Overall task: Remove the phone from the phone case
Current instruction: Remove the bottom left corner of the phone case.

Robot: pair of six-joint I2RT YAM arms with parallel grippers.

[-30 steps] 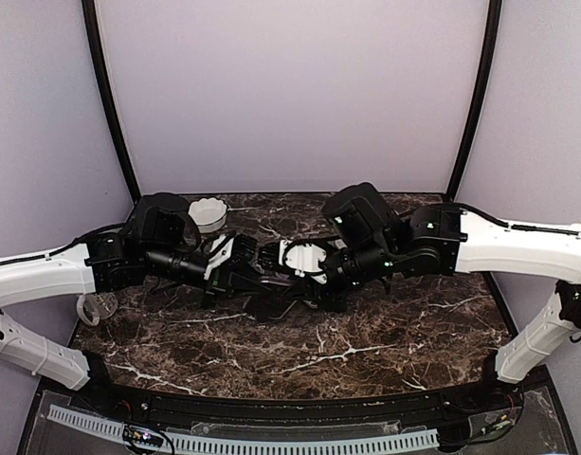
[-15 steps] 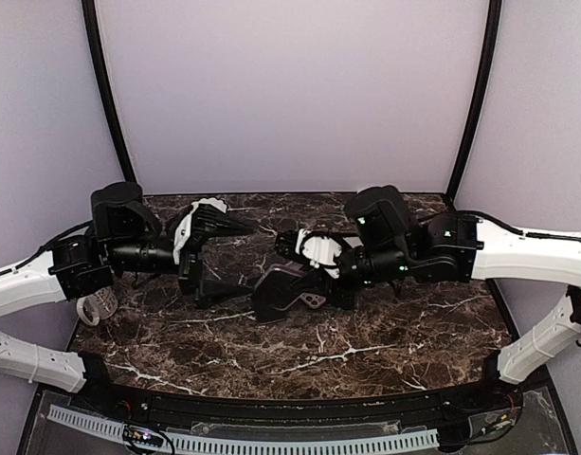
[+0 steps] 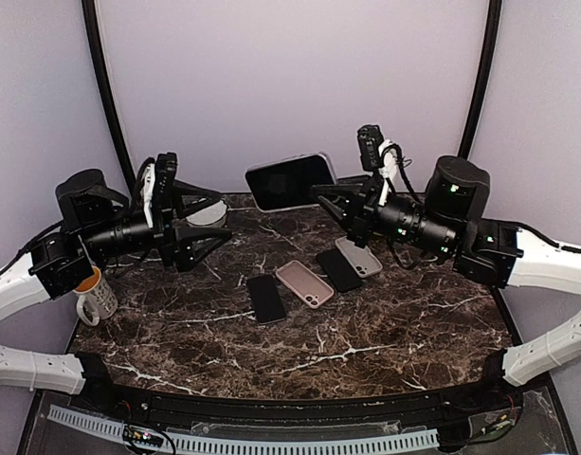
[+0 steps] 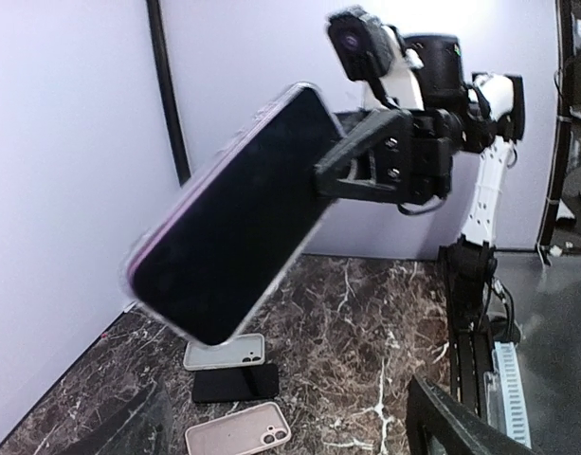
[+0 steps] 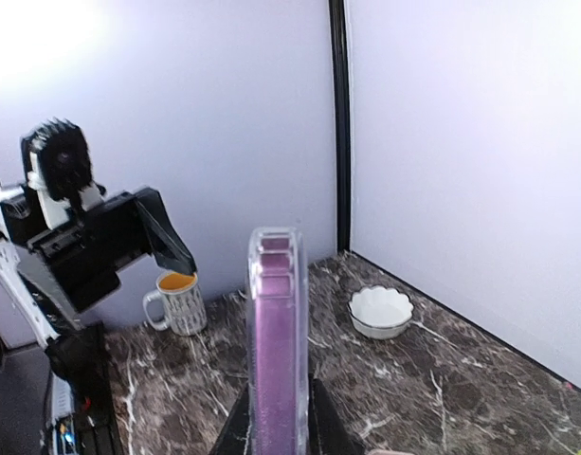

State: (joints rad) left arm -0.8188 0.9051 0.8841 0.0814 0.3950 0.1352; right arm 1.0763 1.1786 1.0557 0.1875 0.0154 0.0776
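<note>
A dark-screened phone (image 3: 288, 183) sits inside a clear phone case (image 5: 276, 245) and is held high above the table's back. My right gripper (image 3: 328, 192) is shut on its right end. In the right wrist view the phone (image 5: 274, 360) stands edge-on, its purple side showing through the case, between my two fingers (image 5: 324, 425). The left wrist view shows the cased phone (image 4: 228, 223) tilted in the air. My left gripper (image 3: 224, 214) hangs to the left of it, open and empty, clear of the phone; its fingers (image 4: 461, 427) frame the bottom of that view.
On the marble lie a black phone (image 3: 266, 299), a pink case (image 3: 304, 282), a second black phone (image 3: 338, 269) and a grey case (image 3: 359, 256). A mug (image 3: 96, 294) stands at the left edge. A white bowl (image 5: 381, 311) sits at the back left.
Both grippers were low together over the table. The right one has since lifted the cased phone up and back. The left one has opened, let go and drawn away to the left.
</note>
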